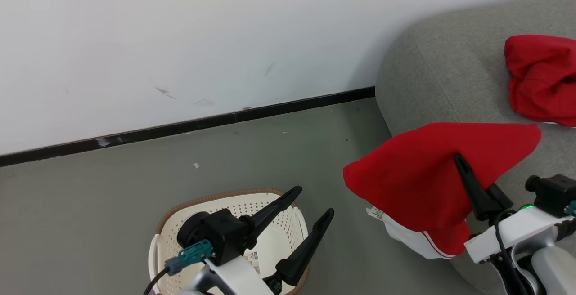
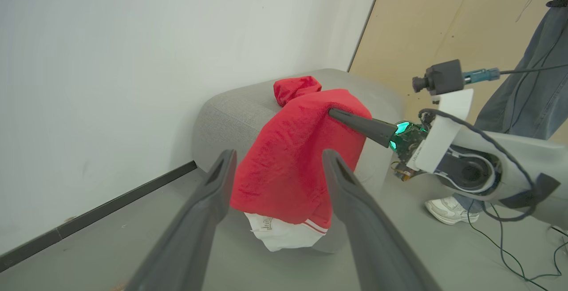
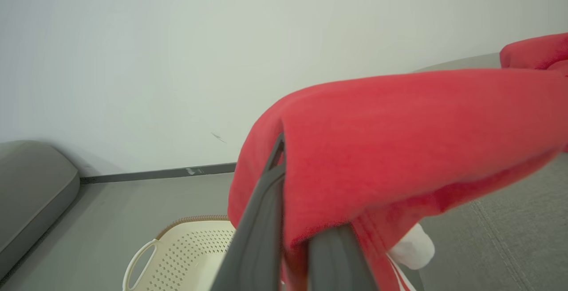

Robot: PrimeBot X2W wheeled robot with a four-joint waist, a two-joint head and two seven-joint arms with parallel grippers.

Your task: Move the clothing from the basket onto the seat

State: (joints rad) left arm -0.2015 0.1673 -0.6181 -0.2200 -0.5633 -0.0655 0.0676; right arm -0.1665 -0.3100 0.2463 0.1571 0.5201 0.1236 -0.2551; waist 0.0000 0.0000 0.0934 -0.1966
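Grey floor meets a white wall [image 1: 180, 38] to the left of the seat [image 1: 441, 70], whose rounded corner is the landmark for the drop. The right gripper [image 1: 458, 159] is clamped shut on the clothing [image 1: 423, 173] and holds it up at that corner. The fabric hangs partly over the seat's edge and partly over the floor beside it. Its long axis runs from the floor side up toward the seat's middle, with the white hem and label hanging down by the seat's side. The seat's open surface lies just beyond the fingers, so the right arm is plainly the nearer one. Another red garment [image 1: 540, 79] lies further in on the seat. The left gripper [image 1: 314, 201] is spread wide and holds nothing, above the basket [image 1: 234, 192], well apart from the seat.
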